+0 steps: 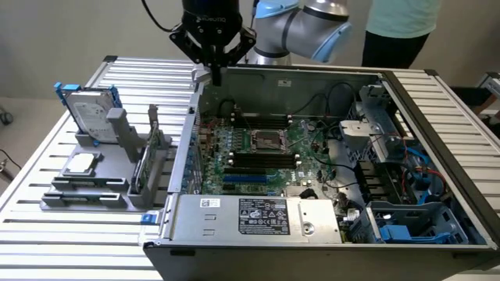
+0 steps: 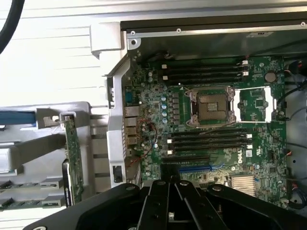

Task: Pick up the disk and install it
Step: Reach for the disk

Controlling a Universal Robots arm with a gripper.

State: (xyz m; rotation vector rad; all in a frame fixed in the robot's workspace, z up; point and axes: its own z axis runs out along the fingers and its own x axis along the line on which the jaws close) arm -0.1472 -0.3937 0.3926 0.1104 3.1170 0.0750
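Note:
The disk point(image 1: 88, 110) is a silver-grey hard drive with a white label and blue side rails. It stands tilted in a grey holder point(image 1: 86, 187) at the exterior view's left. My gripper point(image 1: 216, 77) hangs shut and holds nothing. It is above the back left corner of the open computer case point(image 1: 181, 146), well off to the right of the disk. In the wrist view my black fingers point(image 2: 160, 201) are pressed together over the motherboard point(image 2: 211, 105), with the gripper point(image 2: 173, 189) closed. A blue rail point(image 2: 17, 118) shows beside the case.
A small flat silver square piece point(image 1: 82, 164) lies on the holder, and a green card point(image 1: 144, 167) stands upright in it. The case holds a silver power supply box point(image 1: 258, 216) and blue-trimmed bays point(image 1: 406, 228). A person point(image 1: 399, 26) stands behind the slatted table point(image 1: 70, 246).

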